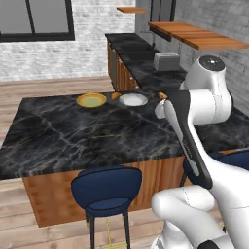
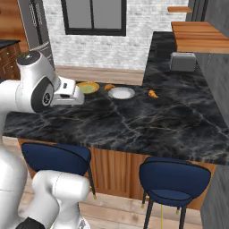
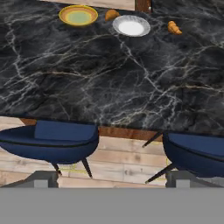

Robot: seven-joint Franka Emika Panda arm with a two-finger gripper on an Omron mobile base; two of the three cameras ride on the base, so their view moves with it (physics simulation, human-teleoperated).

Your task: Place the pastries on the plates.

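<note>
Black marble table carries it all: the croissant lies bare right of the white-grey plate, the wedge pastry sits between that and the yellow-rimmed plate. End effector hovers over blue stools, spread wide, released.

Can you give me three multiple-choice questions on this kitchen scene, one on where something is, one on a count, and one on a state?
1. Where does the wedge-like pastry lie?
A. on the white-grey plate
B. on the counter between the two plates
C. on a stool

2. How many blue stools stand at the counter's near side?
A. one
B. two
C. four

3. What is on the white-grey plate?
A. nothing
B. the croissant
C. both pastries

Answers:
1 B, it sits on the dark marble counter between the yellow-rimmed plate and the white-grey one.
2 B, two seats show.
3 A, the croissant lies apart on the counter, on the plate's other side.
</note>
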